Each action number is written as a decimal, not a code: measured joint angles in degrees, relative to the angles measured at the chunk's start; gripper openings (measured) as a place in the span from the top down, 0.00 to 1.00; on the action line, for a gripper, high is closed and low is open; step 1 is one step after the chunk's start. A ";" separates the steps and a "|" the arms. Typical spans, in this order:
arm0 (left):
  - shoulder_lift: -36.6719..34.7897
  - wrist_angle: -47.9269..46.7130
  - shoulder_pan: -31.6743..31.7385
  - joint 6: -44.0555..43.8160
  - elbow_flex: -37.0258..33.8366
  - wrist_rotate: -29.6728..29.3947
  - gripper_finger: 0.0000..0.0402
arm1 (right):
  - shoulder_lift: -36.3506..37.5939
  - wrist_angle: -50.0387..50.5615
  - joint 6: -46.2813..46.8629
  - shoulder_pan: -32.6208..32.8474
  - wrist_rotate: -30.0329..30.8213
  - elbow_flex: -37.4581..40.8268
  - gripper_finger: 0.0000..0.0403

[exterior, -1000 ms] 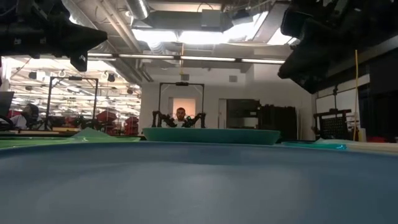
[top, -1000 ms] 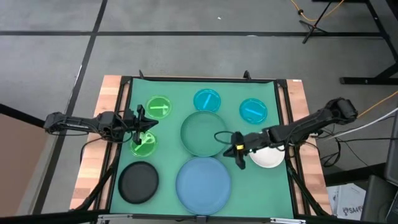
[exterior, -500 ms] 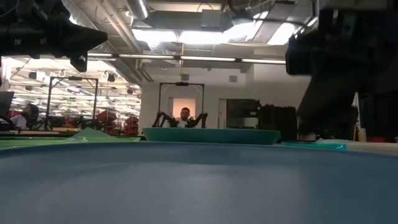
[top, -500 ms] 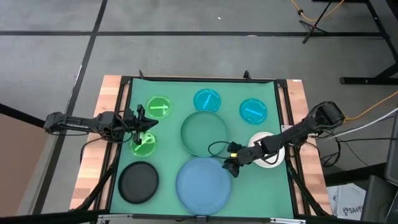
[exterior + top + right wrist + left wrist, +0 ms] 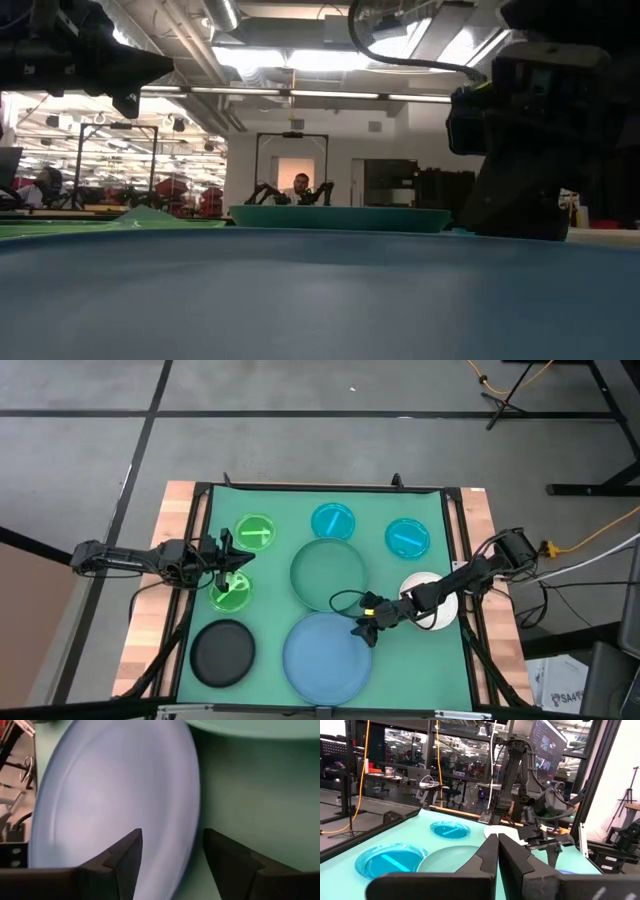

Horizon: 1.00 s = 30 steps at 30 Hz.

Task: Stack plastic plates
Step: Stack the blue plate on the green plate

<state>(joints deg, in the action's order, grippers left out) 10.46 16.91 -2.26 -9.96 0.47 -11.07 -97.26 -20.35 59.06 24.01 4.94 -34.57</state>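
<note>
A large blue plate (image 5: pixel 326 650) lies at the near middle of the green mat, with a large teal-green plate (image 5: pixel 328 572) behind it. My right gripper (image 5: pixel 172 834) is open and low at the blue plate's far right rim (image 5: pixel 194 805). One finger stands over the plate and the other over the mat beside it. My right arm partly covers the white plate (image 5: pixel 437 612). A black plate (image 5: pixel 223 652) lies near left. My left gripper (image 5: pixel 498 851) is shut and empty, held above the two small green plates (image 5: pixel 255 531) (image 5: pixel 232 594).
Two small cyan plates (image 5: pixel 333 521) (image 5: pixel 407 537) lie at the far side of the mat. Wooden table strips (image 5: pixel 150 630) and black frame rails border the mat on the left and right. A person shows far off in the room beyond the table (image 5: pixel 296 186).
My right gripper has gone from beside the white plate toward the table's near left and down, to the blue plate's far right rim. The plates have stayed where they were.
</note>
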 joint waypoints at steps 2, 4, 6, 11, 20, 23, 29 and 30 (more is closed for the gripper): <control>0.00 0.00 -0.01 0.00 0.00 0.00 0.98 | -0.48 -0.15 -0.21 0.04 1.39 -0.10 0.52; 0.00 0.00 0.00 -0.01 0.00 0.00 0.98 | -0.84 -0.36 -0.32 0.04 2.06 -0.10 0.56; 0.00 0.01 0.00 -0.02 0.00 -0.13 0.98 | -0.89 -0.24 -0.34 0.04 2.11 -0.10 0.62; 0.00 0.00 0.00 -0.04 0.00 -0.47 0.98 | -0.95 0.31 0.16 0.00 2.75 -0.10 0.76; 0.00 -0.17 0.00 0.01 0.00 -1.53 0.98 | -1.26 0.89 0.90 -0.02 2.43 -0.10 0.97; 0.00 -0.23 0.00 0.00 0.00 -1.95 0.98 | -1.26 1.10 0.29 -0.02 2.35 -0.12 0.98; 0.00 -0.61 0.00 0.00 0.00 -1.82 0.98 | -1.26 0.81 -1.97 0.02 3.29 -0.10 0.99; 0.00 -0.61 -0.01 0.00 0.00 -1.81 0.98 | -1.26 0.69 -2.19 0.02 3.15 -0.08 0.99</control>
<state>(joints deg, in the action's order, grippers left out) 10.46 16.29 -2.27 -9.96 0.47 -12.88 -98.52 -19.67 56.87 24.03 8.09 -34.65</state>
